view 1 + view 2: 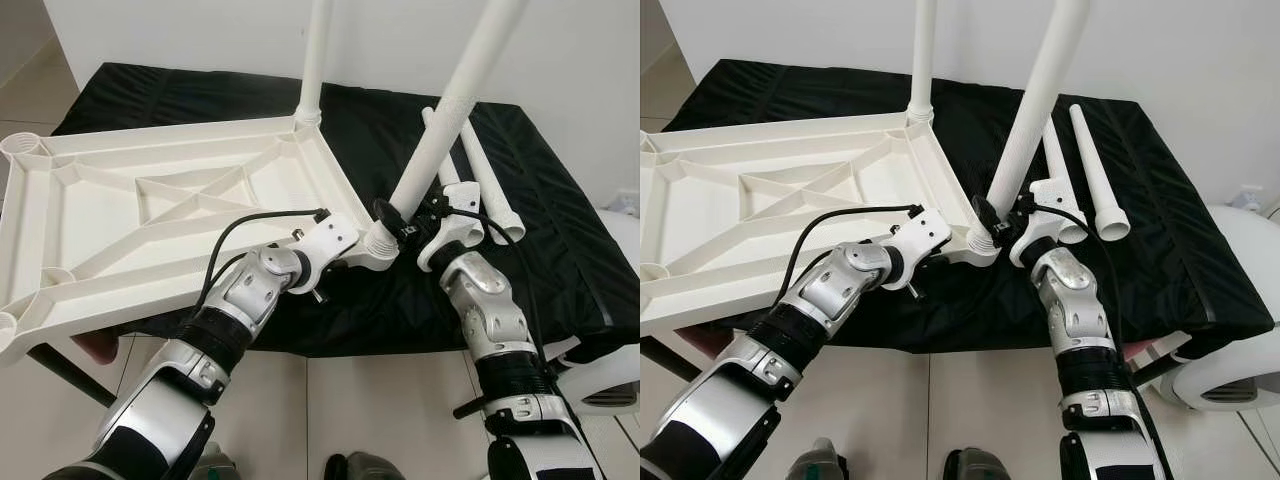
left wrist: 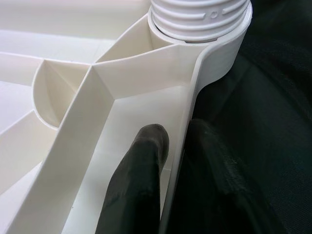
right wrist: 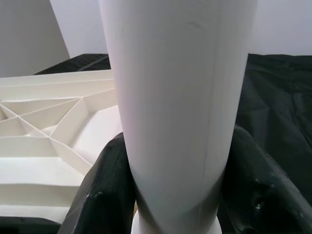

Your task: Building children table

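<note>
**Left eye view: second leg going into the corner socket**

Left eye view has the white tabletop [image 1: 150, 215] lying upside down, ribs up, partly on a surface draped in black cloth [image 1: 560, 230] and partly hanging off toward the robot. One leg [image 1: 315, 60] is already standing in the far corner. Two spare legs [image 1: 490, 185] lie on the cloth just beside the right arm.

The right hand [image 1: 412, 222] is pinching the second leg [image 1: 450, 120] low down, near its threaded end, with a finger on each side of the tube. That leg sits in the near corner socket [image 1: 375, 250] but leans to the right, so it isn't square yet. The left hand [image 2: 178, 161] is pinched on the tabletop's rim right next to that socket, one finger [image 2: 141, 180] inside the rim and the other outside against the cloth.

My take on doing this well:
- get the leg upright before turning it; threads started at a lean will probably cross and jam
- keep the left hand clamped so the tabletop can't spin or slide off the edge
- twist in short turns and regrip, since the wrist only rolls so far
- watch the threads in the left wrist view; they look partly exposed, so it likely has more turns to go
</note>
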Controlling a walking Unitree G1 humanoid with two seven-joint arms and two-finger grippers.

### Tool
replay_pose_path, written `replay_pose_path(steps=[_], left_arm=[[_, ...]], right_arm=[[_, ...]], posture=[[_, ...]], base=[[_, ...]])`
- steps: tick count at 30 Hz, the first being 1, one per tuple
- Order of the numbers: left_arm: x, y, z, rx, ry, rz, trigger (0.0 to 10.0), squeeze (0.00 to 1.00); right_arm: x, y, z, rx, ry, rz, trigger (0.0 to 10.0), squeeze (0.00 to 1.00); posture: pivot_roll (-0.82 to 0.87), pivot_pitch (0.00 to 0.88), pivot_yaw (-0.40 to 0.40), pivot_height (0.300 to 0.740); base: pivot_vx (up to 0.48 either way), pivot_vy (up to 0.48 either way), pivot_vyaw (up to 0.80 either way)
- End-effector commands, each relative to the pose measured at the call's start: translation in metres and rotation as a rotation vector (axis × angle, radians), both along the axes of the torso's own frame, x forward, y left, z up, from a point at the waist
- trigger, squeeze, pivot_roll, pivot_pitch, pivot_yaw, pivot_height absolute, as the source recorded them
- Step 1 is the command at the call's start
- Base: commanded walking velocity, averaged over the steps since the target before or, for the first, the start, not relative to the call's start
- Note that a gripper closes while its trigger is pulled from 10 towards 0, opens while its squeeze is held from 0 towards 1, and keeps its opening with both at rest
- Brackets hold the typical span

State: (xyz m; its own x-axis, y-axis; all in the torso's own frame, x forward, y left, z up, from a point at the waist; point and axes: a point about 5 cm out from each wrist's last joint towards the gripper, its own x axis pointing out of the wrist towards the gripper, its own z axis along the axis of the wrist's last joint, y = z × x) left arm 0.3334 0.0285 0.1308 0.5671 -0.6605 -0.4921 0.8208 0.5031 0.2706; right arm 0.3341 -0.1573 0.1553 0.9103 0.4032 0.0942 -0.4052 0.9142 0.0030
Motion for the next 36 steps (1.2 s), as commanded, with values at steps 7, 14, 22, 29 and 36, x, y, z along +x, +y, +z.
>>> replay_pose_path(steps=[7,14,22,29,36], left_arm=[[-0.002,-0.002,0.003,0.026,-0.016,-0.032,10.0,0.00],[-0.002,-0.001,0.003,0.024,-0.017,-0.028,10.0,0.00],[-0.001,0.001,0.004,0.021,-0.018,-0.019,10.0,0.00],[-0.001,0.001,0.006,0.019,-0.022,-0.021,10.0,0.00],[-0.002,0.000,0.006,0.022,-0.023,-0.029,10.0,0.00]], right_arm=[[-0.007,-0.011,-0.027,-0.028,0.079,-0.074,10.0,0.00],[-0.007,0.000,-0.024,-0.069,0.059,-0.019,10.0,0.00],[-0.003,0.009,-0.029,-0.112,0.109,-0.008,10.0,0.00],[0.000,0.010,-0.036,-0.091,0.163,-0.013,10.0,0.00],[0.006,0.012,-0.038,-0.088,0.183,-0.017,10.0,0.00]], posture=[[0.02,0.037,-0.066,0.740],[0.03,0.038,-0.071,0.740],[0.03,0.038,-0.074,0.740],[0.03,0.038,-0.072,0.740],[0.03,0.034,-0.068,0.740]], base=[[0.000,0.000,0.00],[0.000,0.000,0.00],[0.000,0.000,0.00],[0.000,0.000,0.00],[0.000,0.000,0.00]])
